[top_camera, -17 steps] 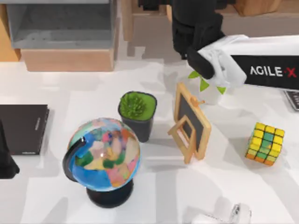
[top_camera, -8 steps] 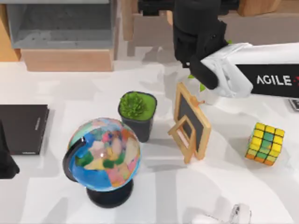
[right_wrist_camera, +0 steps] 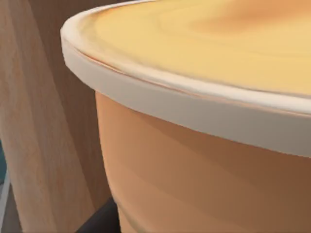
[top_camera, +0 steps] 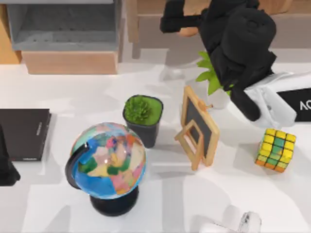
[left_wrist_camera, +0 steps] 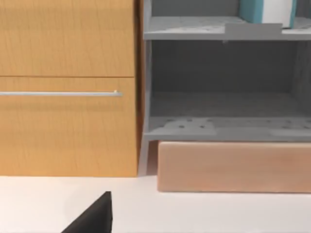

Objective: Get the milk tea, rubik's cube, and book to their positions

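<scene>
Nearest the lower edge of the top view stand a globe point(top_camera: 108, 162) on a black base and, at the left edge, the parked left arm point(top_camera: 7, 162), beside a thin black book point(top_camera: 23, 133). The rubik's cube point(top_camera: 276, 149) rests on the white table point(top_camera: 63, 92) toward the right side, well apart from any gripper. Mid-table, a black plant pot point(top_camera: 143, 118) stands just left of a small wooden easel chalkboard point(top_camera: 198, 127). Farther back, the right arm point(top_camera: 243, 53) reaches over a leafy plant point(top_camera: 210, 76) to the wooden shelf at the rear, where the right gripper point(top_camera: 189, 24) is closed around the milk tea point(right_wrist_camera: 209, 121); the right wrist view shows the tan cup with its pale rim close against a wooden wall. The left wrist view shows a grey shelf unit point(left_wrist_camera: 223, 77) beside a wooden drawer front point(left_wrist_camera: 68, 87), with the teal book point(left_wrist_camera: 267, 10) standing on the upper shelf. Whether the left gripper's fingers are spread cannot be told.
</scene>
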Robot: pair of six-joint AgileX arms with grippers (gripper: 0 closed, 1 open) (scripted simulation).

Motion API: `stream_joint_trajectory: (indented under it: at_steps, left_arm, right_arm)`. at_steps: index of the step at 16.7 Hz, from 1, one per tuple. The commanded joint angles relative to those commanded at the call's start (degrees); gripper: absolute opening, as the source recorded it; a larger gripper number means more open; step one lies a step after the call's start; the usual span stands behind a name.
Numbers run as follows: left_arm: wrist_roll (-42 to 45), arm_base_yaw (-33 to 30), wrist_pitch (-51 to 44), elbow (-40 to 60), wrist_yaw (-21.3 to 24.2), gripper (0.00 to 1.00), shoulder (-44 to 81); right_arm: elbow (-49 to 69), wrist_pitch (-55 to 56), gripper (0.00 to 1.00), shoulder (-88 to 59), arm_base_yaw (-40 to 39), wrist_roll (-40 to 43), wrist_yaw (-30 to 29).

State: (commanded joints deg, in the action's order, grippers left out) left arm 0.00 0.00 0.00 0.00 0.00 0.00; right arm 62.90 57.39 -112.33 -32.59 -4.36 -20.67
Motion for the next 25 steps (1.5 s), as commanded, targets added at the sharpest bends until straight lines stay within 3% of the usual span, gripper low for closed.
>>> stream_joint_trajectory:
  at_steps: [3, 6, 12, 17, 25]
  left_arm:
    - [0.00, 0.00, 0.00, 0.00, 0.00, 1.00, 0.00]
    - [0.00, 0.00, 0.00, 0.00, 0.00, 1.00, 0.00]
    - [0.00, 0.00, 0.00, 0.00, 0.00, 1.00, 0.00]
    - [0.00, 0.00, 0.00, 0.00, 0.00, 1.00, 0.00]
    - [0.00, 0.00, 0.00, 0.00, 0.00, 1.00, 0.00]
  right_arm:
    - [-11.51, 9.38, 0.00, 4.29, 9.28, -1.38, 12.89]
    - [-20.56, 16.68, 0.00, 6.17, 23.81, -1.45, 26.11]
    - [-25.76, 19.63, 0.00, 2.44, 55.11, 2.24, 45.36]
    - [-25.16, 16.12, 0.00, -0.66, 65.89, 5.09, 51.86]
    - [-25.24, 17.46, 0.00, -2.26, 66.14, 5.11, 51.96]
